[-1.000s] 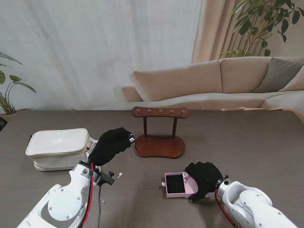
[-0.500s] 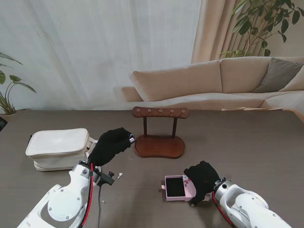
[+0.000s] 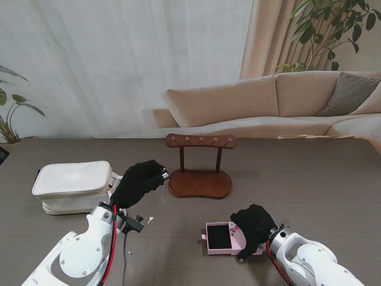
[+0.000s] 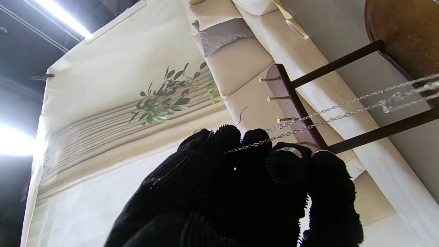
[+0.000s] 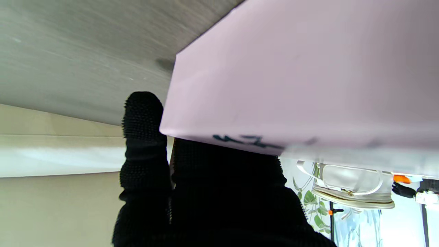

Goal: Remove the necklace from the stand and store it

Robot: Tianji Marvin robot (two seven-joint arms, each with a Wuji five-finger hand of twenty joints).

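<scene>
My left hand [image 3: 140, 182] is raised just left of the brown wooden stand [image 3: 199, 168], its black-gloved fingers closed. In the left wrist view that hand [image 4: 240, 185] pinches a thin silver necklace [image 4: 329, 118]. The chain runs from the fingertips past the pegged bar of the stand [image 4: 291, 99]; I cannot tell whether it touches a peg. Nearer to me, a pink box [image 3: 221, 237] with a dark lining lies open on the table, and my right hand [image 3: 255, 226] grips its right side. In the right wrist view the pink box [image 5: 308, 75] fills most of the picture above my right hand [image 5: 205, 192].
A white zipped bag [image 3: 74, 186] lies on the table to the left of my left hand. A beige sofa [image 3: 280, 101] stands beyond the table's far edge, with plants at both back corners. Grey table surface [image 3: 309, 179] stretches to the right of the stand.
My right hand has drawn the pink box a little nearer to me and slightly left. The left hand with the necklace has stayed in place.
</scene>
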